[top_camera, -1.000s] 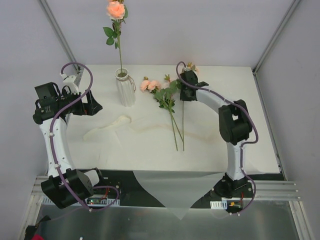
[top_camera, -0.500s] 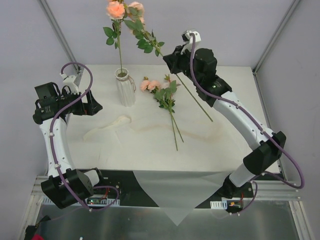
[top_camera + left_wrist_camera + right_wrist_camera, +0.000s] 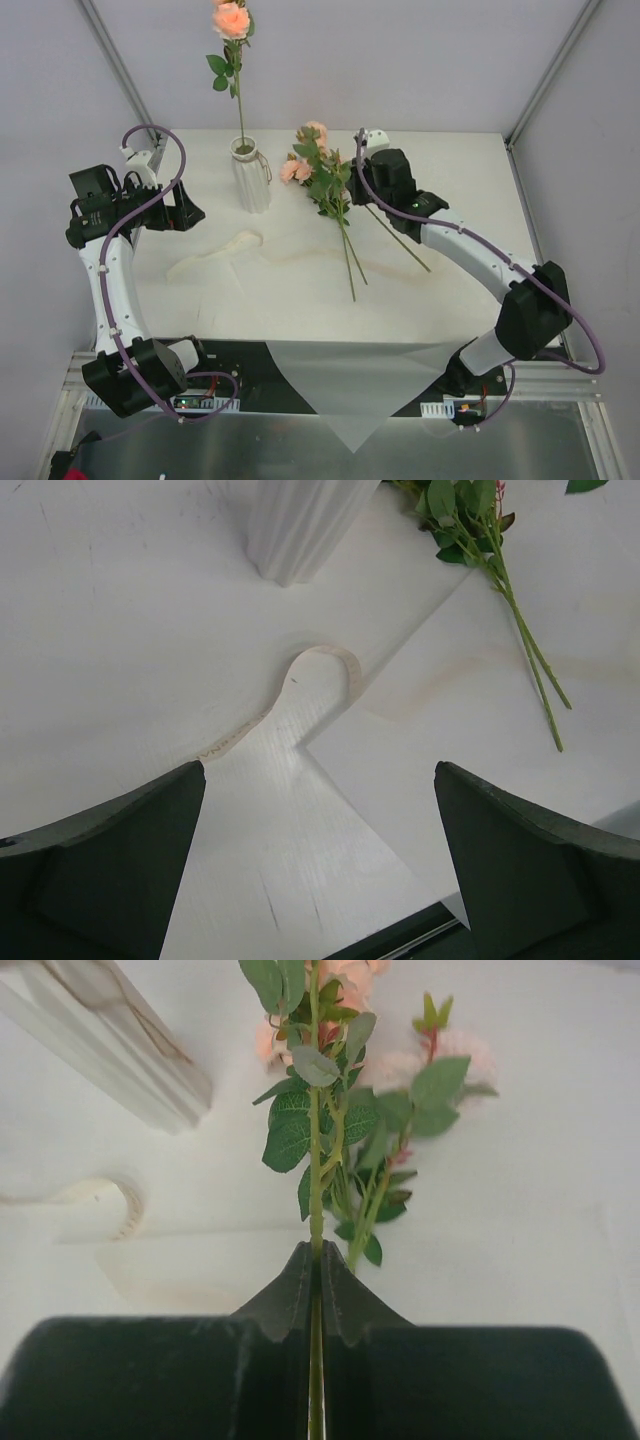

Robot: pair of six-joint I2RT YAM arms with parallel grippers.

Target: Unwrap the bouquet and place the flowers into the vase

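The bouquet lies undone: two peach-pink flowers (image 3: pixel 333 195) rest loose on the flat white wrapping sheet (image 3: pixel 300 290). The white ribbed vase (image 3: pixel 251 180) holds one upright rose (image 3: pixel 232 20). My right gripper (image 3: pixel 354 188) is shut on the green stem (image 3: pixel 316 1190) of another rose (image 3: pixel 316 133), well above the table near the lying flowers, bloom toward the vase. In the right wrist view the right gripper (image 3: pixel 318 1255) pinches that stem, with the vase (image 3: pixel 110 1050) at upper left. My left gripper (image 3: pixel 185 212) stands open left of the vase, and in its own view the left gripper (image 3: pixel 320 770) holds nothing.
The cream ribbon (image 3: pixel 215 255) curls on the table in front of the vase, also the ribbon (image 3: pixel 330 662) in the left wrist view. The sheet's corner (image 3: pixel 345 385) hangs over the front edge. Frame posts stand at the back corners.
The right arm, which had lifted the rose high half a second ago, is still bringing it down again. The left arm has not moved.
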